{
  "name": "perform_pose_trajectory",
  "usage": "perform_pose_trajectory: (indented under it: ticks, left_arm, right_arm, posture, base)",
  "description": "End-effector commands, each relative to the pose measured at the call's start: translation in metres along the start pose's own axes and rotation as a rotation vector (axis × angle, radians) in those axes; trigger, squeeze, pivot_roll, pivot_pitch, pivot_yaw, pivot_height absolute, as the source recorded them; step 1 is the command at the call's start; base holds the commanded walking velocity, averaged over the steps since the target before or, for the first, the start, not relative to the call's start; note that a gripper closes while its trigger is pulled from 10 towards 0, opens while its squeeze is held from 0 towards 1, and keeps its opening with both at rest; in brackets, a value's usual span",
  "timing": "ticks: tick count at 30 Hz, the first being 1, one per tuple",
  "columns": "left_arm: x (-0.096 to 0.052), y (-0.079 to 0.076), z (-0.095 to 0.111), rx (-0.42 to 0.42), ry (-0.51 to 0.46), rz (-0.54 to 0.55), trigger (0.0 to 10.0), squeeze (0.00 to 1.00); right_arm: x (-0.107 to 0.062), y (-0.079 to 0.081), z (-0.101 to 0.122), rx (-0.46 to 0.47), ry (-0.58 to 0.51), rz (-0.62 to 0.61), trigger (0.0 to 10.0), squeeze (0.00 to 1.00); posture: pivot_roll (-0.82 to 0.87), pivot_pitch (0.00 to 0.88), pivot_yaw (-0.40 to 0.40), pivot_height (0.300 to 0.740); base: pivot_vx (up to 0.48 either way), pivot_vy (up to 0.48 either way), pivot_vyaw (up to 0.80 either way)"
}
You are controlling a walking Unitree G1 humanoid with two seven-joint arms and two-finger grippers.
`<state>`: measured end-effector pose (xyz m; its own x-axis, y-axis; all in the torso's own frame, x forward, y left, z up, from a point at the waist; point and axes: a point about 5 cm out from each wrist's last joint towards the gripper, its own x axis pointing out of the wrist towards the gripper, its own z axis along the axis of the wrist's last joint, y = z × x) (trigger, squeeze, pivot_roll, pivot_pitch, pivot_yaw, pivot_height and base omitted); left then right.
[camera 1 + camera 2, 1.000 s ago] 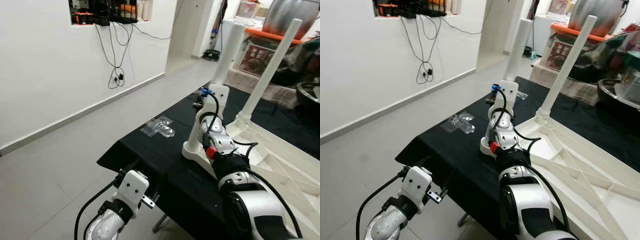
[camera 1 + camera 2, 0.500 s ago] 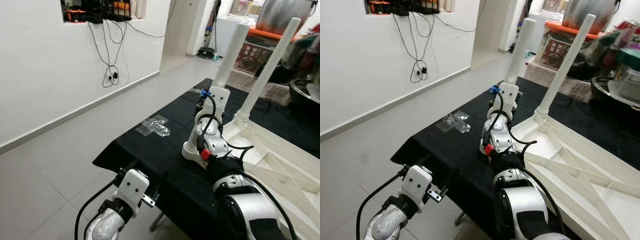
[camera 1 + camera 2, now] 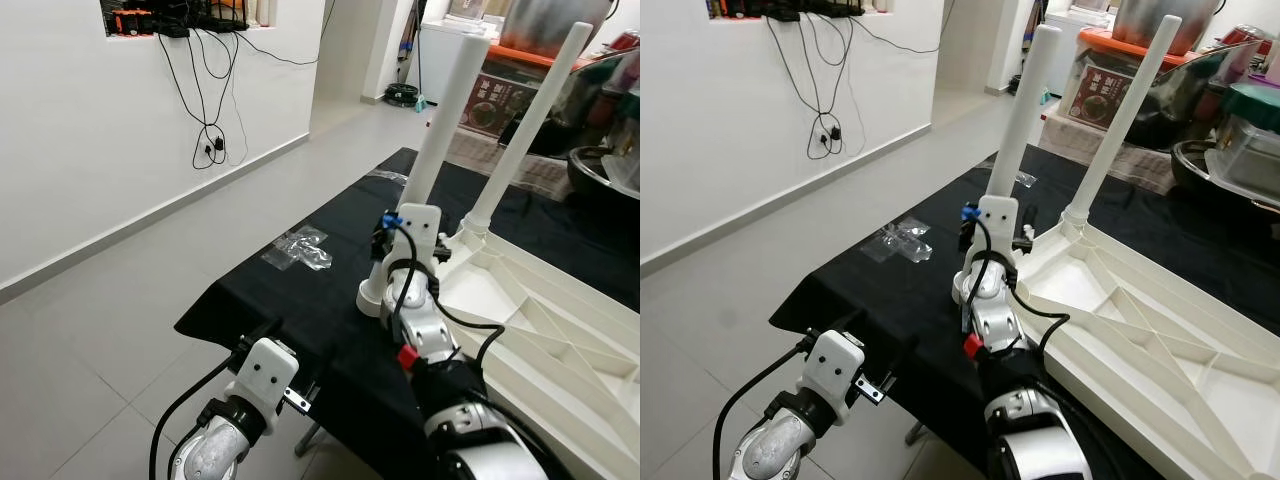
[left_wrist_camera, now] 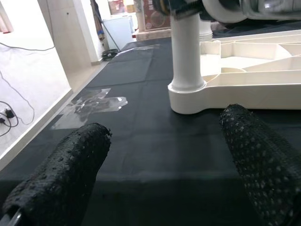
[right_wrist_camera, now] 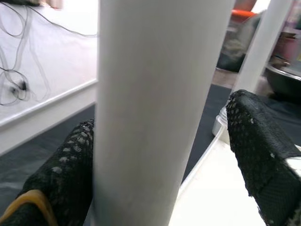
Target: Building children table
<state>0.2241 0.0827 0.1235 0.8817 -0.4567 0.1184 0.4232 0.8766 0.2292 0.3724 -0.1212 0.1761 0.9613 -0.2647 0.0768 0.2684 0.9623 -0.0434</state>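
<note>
Right wrist view: our two black fingers point(image 5: 63, 179) are sitting either side of the near white table leg point(image 5: 155, 108), which is passing between them. One pad looks against the leg, the other is standing off it with a gap, so we're reading the fingers as spread around the leg, not clamped. In the eye views the right gripper point(image 3: 992, 232) is sitting partway up that leg point(image 3: 1025, 110), well above its socket at the corner of the upturned white table top point(image 3: 1160, 340).

The table top is lying underside up on a black cloth point(image 3: 300, 300), ribs showing. The near leg is standing upright in the front-left corner. A second white leg point(image 3: 528, 118) is standing in the next corner behind it, leaning slightly.

Left wrist view: our left gripper point(image 4: 164, 155) is hovering at the near edge of the cloth with its fingers point(image 4: 70, 165) spread wide, nothing between them. It's looking across the cloth at the near leg's base. In the left eye view the left gripper's wrist block point(image 3: 262, 372) is sitting below the cloth's front edge.

A crumpled clear plastic bag point(image 3: 298, 248) is lying on the cloth, left of the leg and apart from it. Cables point(image 3: 215, 110) are hanging down the white wall beyond.
</note>
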Motion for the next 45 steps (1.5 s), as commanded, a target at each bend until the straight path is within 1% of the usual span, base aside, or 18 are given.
perform_pose_trajectory:
  ticks: [1,7,12,15,17,22,24,25,29,33,35,36,37,39,40,41,43,45]
  left_arm:
    - [0.0,-0.001,-0.005,-0.001,0.025,-0.011,10.0,0.0]
    - [0.0,-0.001,-0.005,-0.002,0.024,-0.012,10.0,0.0]
    - [0.0,0.0,-0.005,-0.032,0.03,-0.048,10.0,0.0]
    - [0.0,0.0,-0.005,-0.036,0.032,-0.061,10.0,0.0]
    - [0.001,0.007,-0.007,-0.024,0.048,-0.098,10.0,0.0]
    - [0.002,0.014,-0.009,-0.009,0.062,-0.113,10.0,0.0]
    - [0.003,0.016,-0.01,-0.002,0.066,-0.122,10.0,0.0]
    - [0.002,0.012,-0.011,0.007,0.071,-0.145,10.0,0.0]
    - [0.001,0.003,-0.015,0.014,0.079,-0.166,10.0,0.0]
    - [0.001,0.003,-0.015,0.013,0.08,-0.164,10.0,0.0]
    - [0.001,0.003,-0.016,0.009,0.09,-0.164,10.0,0.0]
    - [0.001,0.003,-0.016,0.009,0.09,-0.164,10.0,0.0]
    - [0.001,0.005,-0.016,0.008,0.094,-0.17,10.0,0.0]
    - [0.001,0.006,-0.016,0.009,0.097,-0.175,10.0,0.0]
    - [0.001,0.006,-0.016,0.009,0.097,-0.175,10.0,0.0]
    - [0.001,0.009,-0.016,0.006,0.1,-0.174,10.0,0.0]
    - [0.001,0.009,-0.016,0.006,0.1,-0.174,10.0,0.0]
    - [0.001,0.014,-0.017,0.013,0.105,-0.172,10.0,0.0]
  right_arm:
    - [-0.01,0.008,-0.002,0.033,-0.022,0.113,10.0,0.0]
    - [-0.022,0.007,-0.006,0.009,-0.067,0.184,10.0,0.0]
    - [-0.023,-0.023,-0.022,-0.097,-0.027,0.225,10.0,0.0]
    - [-0.021,-0.03,-0.026,-0.127,-0.006,0.207,10.0,0.0]
    - [-0.015,-0.055,-0.038,-0.196,0.08,0.122,10.0,0.0]
    - [-0.013,-0.07,-0.043,-0.224,0.125,0.089,10.0,0.0]
    - [-0.012,-0.075,-0.045,-0.218,0.149,0.097,10.0,0.0]
    - [-0.013,-0.078,-0.049,-0.183,0.198,0.151,10.0,0.0]
    - [-0.015,-0.081,-0.056,-0.185,0.259,0.194,10.0,0.0]
    - [-0.017,-0.078,-0.056,-0.17,0.271,0.212,10.0,0.0]
    - [-0.026,-0.061,-0.06,-0.129,0.315,0.352,10.0,0.0]
    - [-0.026,-0.061,-0.06,-0.129,0.315,0.352,10.0,0.0]
    - [-0.03,-0.055,-0.062,-0.168,0.325,0.439,10.0,0.0]
    - [-0.032,-0.052,-0.063,-0.201,0.332,0.493,10.0,0.0]
    - [-0.032,-0.052,-0.063,-0.201,0.332,0.493,10.0,0.0]
    - [-0.033,-0.053,-0.065,-0.254,0.339,0.53,10.0,0.0]
    - [-0.033,-0.053,-0.065,-0.254,0.339,0.53,10.0,0.0]
    - [-0.025,-0.06,-0.058,-0.279,0.337,0.523,10.0,0.0]
  posture:
    - [0.06,0.008,-0.127,0.74]
    - [0.05,0.006,-0.127,0.74]
    - [0.04,0.003,-0.123,0.74]
    - [0.04,0.003,-0.123,0.74]
    - [0.04,0.001,-0.116,0.74]
    - [0.04,0.0,-0.114,0.74]
    - [0.04,0.0,-0.11,0.74]
    - [0.04,0.0,-0.108,0.74]
    - [0.04,0.0,-0.107,0.74]
    - [0.04,0.0,-0.107,0.74]
    - [0.04,0.0,-0.108,0.74]
    - [0.04,0.0,-0.108,0.74]
    - [0.04,0.0,-0.107,0.74]
    - [0.04,0.0,-0.107,0.74]
    - [0.04,0.0,-0.107,0.74]
    - [0.04,0.0,-0.109,0.74]
    - [0.04,0.0,-0.109,0.74]
    - [0.04,0.0,-0.108,0.74]
  base:
    - [0.0,0.0,0.0]
    - [0.0,0.0,0.0]
    - [0.0,0.0,0.0]
    - [0.0,0.0,0.0]
    - [0.0,0.0,0.0]
    - [0.0,0.0,0.0]
    - [0.0,0.0,0.0]
    - [0.0,0.0,0.0]
    - [0.0,0.0,0.0]
    - [0.0,0.0,0.0]
    - [0.0,0.0,0.0]
    - [0.0,0.0,0.0]
    - [0.0,0.0,0.0]
    - [0.0,0.0,0.0]
    - [0.0,0.0,0.0]
    - [0.0,0.0,0.0]
    - [0.0,0.0,0.0]
    - [0.0,0.0,0.0]
